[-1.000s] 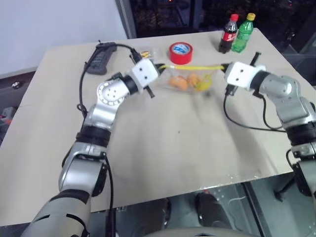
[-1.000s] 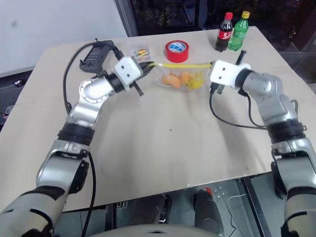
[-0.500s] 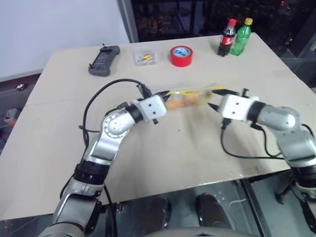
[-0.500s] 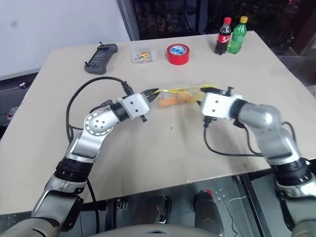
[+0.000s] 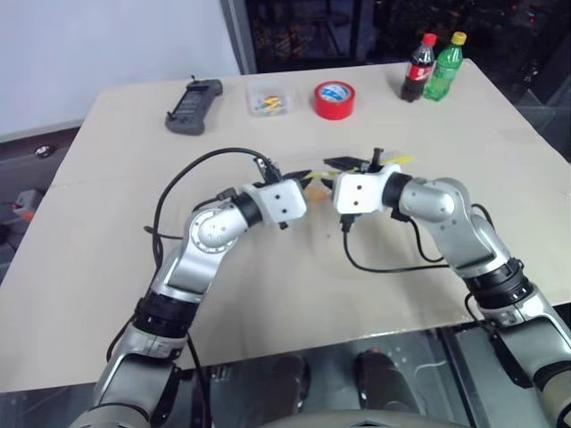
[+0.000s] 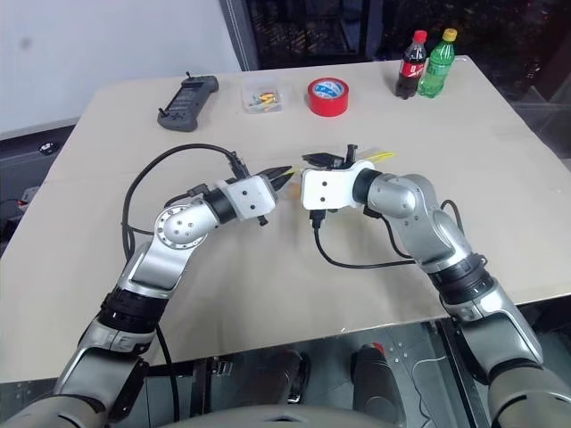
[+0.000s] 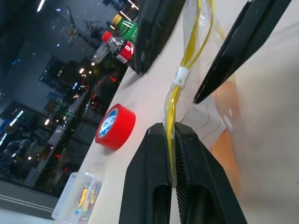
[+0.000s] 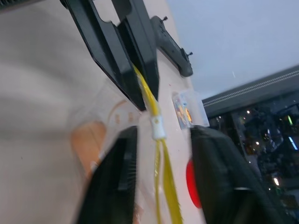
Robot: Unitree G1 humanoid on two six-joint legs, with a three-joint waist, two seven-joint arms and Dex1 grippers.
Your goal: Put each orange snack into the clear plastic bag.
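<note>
The right pincer [image 8: 159, 179], jaws parted around the yellow seal, is sliding along the clear plastic bag [image 7: 205, 116] toward the left pincer [image 7: 171, 140], still clamping it.

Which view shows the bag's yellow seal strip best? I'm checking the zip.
The left wrist view: the yellow seal strip and its white slider run up from the shut left tool. The right wrist view shows it too; the eye views catch only its end.

No lettering reads clearly: the red label of the dark cola bottle [image 5: 417, 68] and the blue-white core of the red tape roll [image 5: 334, 98] beside it stay illegible.
</note>
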